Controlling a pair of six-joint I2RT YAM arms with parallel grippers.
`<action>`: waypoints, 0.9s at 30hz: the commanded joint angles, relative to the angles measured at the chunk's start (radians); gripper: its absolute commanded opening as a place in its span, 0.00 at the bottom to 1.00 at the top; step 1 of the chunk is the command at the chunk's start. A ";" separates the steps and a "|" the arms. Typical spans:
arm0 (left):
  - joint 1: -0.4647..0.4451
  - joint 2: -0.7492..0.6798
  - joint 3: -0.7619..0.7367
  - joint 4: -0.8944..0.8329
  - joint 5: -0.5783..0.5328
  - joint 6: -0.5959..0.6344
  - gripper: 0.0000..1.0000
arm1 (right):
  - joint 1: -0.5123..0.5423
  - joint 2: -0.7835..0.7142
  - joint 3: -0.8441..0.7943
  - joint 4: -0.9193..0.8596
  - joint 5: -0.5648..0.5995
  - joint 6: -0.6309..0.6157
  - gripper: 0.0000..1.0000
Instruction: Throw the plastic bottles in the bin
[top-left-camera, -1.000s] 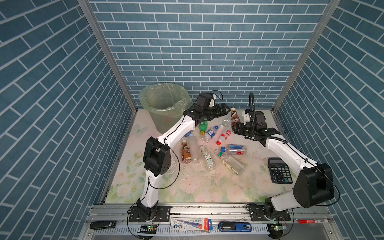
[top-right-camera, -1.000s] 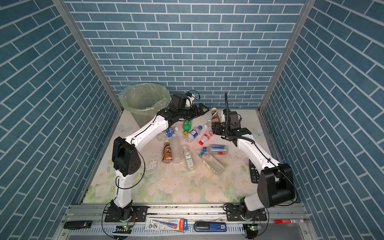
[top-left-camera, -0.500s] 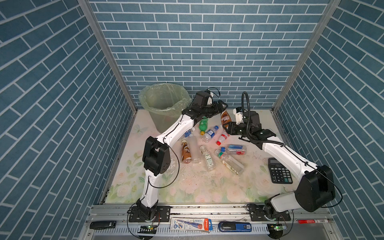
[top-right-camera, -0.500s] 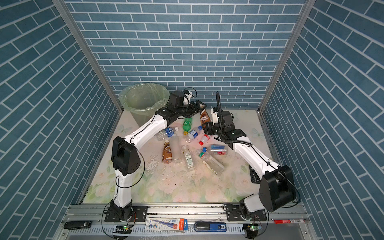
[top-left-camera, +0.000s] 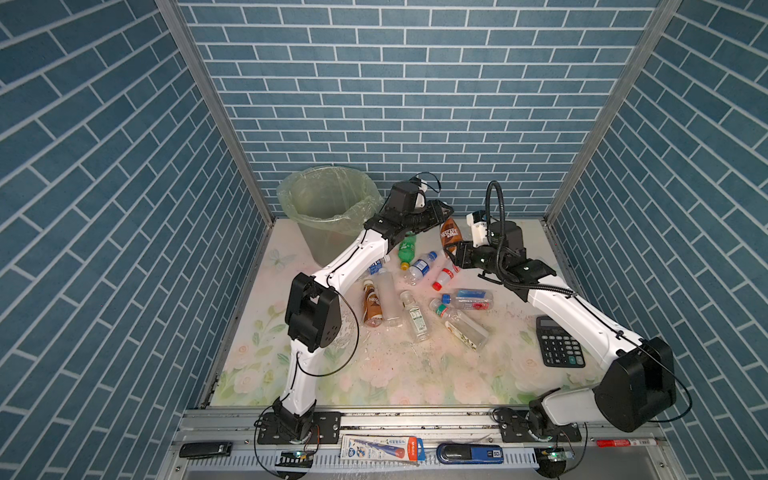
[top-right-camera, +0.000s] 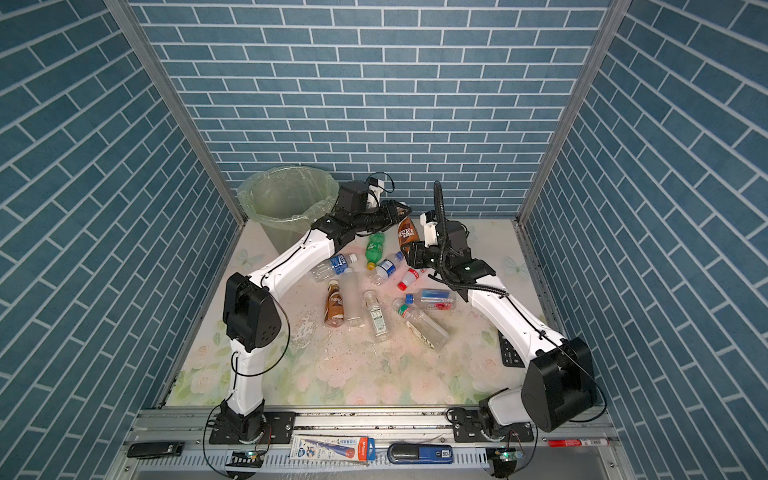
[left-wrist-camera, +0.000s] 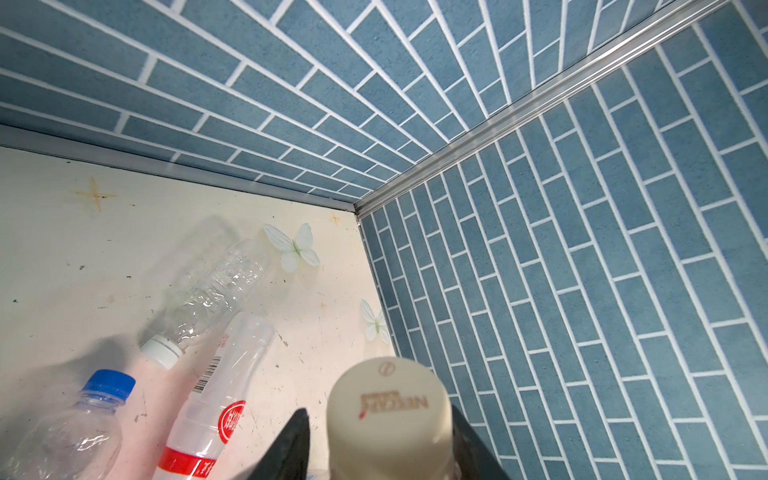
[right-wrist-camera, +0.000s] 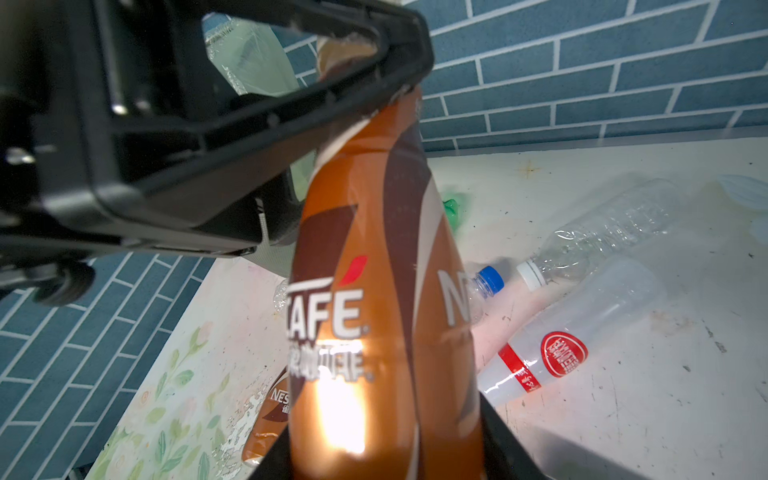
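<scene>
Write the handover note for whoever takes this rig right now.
Right gripper: shut on the brown bottle, held cap-up, low on its body.
Left gripper: set around its cap; grip unclear.
Bin: back left corner, no bottle visible inside.
Done: nothing binned that shows.
Left: bin this bottle, then the other bottles lying on the table.

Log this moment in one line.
phase: handover | right gripper: shut on brown bottle, upright | left gripper: around its cap, grip unclear | bin: bottle not yet inside
</scene>
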 joint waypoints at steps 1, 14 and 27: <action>0.003 0.016 -0.004 0.014 -0.002 0.013 0.45 | 0.009 -0.025 -0.007 0.049 -0.030 -0.009 0.42; 0.004 -0.017 0.011 -0.042 -0.033 0.095 0.22 | 0.010 -0.040 0.005 0.017 -0.022 -0.014 0.61; 0.034 -0.022 0.264 -0.313 -0.173 0.330 0.22 | 0.015 -0.075 0.079 -0.053 0.011 -0.036 0.92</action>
